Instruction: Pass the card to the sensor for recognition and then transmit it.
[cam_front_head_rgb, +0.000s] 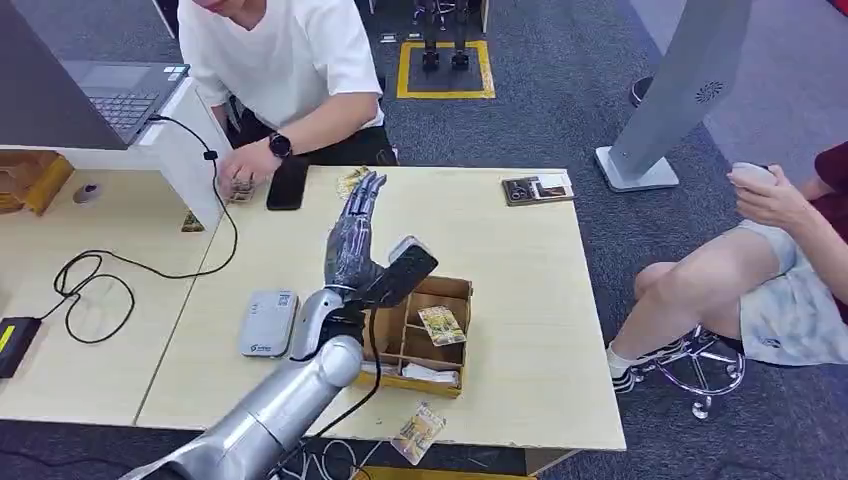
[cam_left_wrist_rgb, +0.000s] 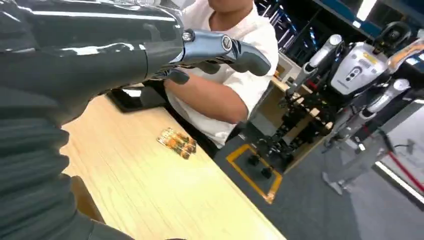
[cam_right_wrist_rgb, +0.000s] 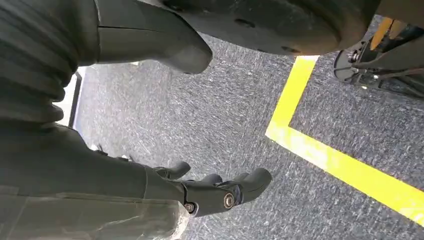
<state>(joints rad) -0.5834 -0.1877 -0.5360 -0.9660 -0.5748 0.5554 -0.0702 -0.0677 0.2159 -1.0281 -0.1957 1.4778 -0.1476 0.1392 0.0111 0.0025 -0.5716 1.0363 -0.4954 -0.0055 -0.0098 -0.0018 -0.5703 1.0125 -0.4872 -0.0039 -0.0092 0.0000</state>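
pale wooden bench (cam_front_head_rgb: 520, 330) carries a divided box (cam_front_head_rgb: 425, 335) with a card (cam_front_head_rgb: 441, 324) just right of the open, empty left hand (cam_front_head_rgb: 358, 245), while the sensor (cam_front_head_rgb: 268, 323) lies on its left.

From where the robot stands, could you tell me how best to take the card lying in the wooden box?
Probably from above: the card lies tilted in a compartment of the wooden box, walled by dividers. Pinch its raised upper edge rather than sliding under it. The left hand hovers open beside the box.
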